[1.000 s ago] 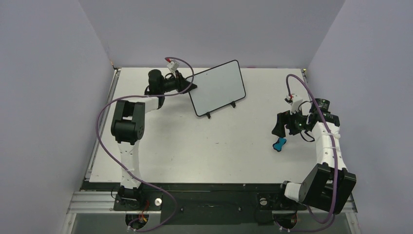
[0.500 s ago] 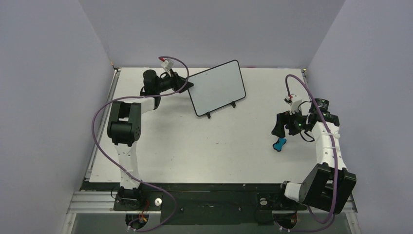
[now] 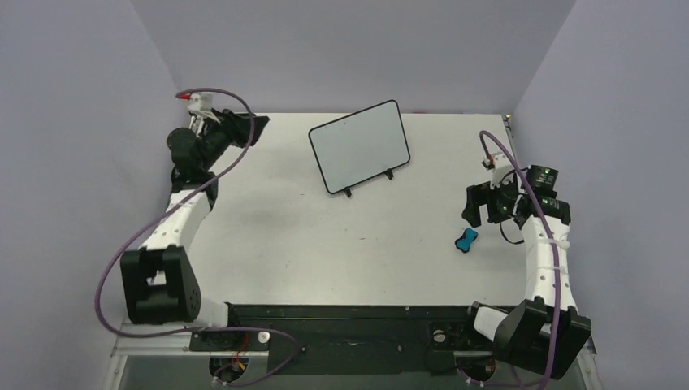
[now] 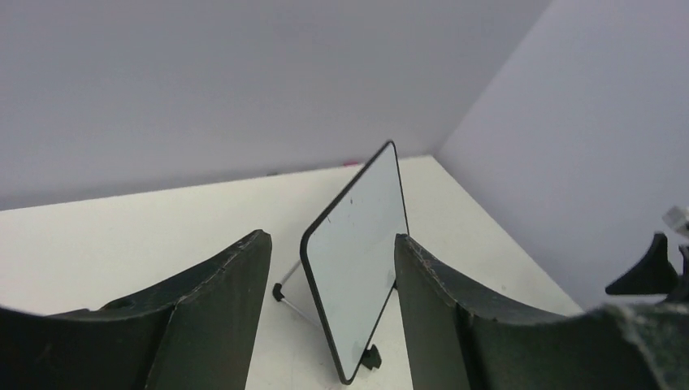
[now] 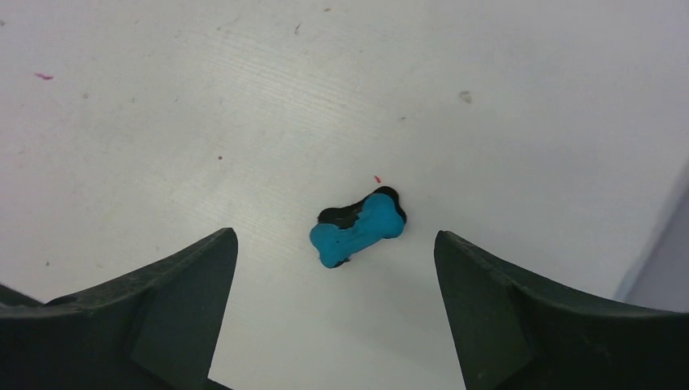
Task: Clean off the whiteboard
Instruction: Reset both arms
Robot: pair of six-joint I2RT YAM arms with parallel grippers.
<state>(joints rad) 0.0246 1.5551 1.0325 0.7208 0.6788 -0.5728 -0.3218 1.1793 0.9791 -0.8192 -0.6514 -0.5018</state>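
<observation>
Top external view: whiteboard (image 3: 360, 145) stands propped on the white table (image 3: 325, 252), toward its far edge, about mid-width, turned askew to the table's sides.
Board face: plain pale white inside a thin black rounded frame; a few faint dark specks show in the left wrist view.
Board tilt: leaning back, top edge farther away than the bottom edge.
Stand: black wire stand (image 3: 348, 192), two small feet poking out under the whiteboard's near edge; one thin strut shows behind the whiteboard in the left wrist view.
Left gripper (image 3: 244, 126): left of the whiteboard, well apart from it; fingers parted, nothing between them; it points toward the whiteboard.
Right gripper (image 3: 481, 205): right of the whiteboard and nearer the arm bases, well apart from it; fingers spread wide, grasping nothing.
Eraser (image 3: 465, 240): small, blue, bone-shaped, lying flat on the table, right of the whiteboard and nearer, just beside the right gripper; the right wrist view frames it between both fingers, touching neither.
Stray marks: tiny red specks (image 5: 42, 76) on the table around the eraser.
</observation>
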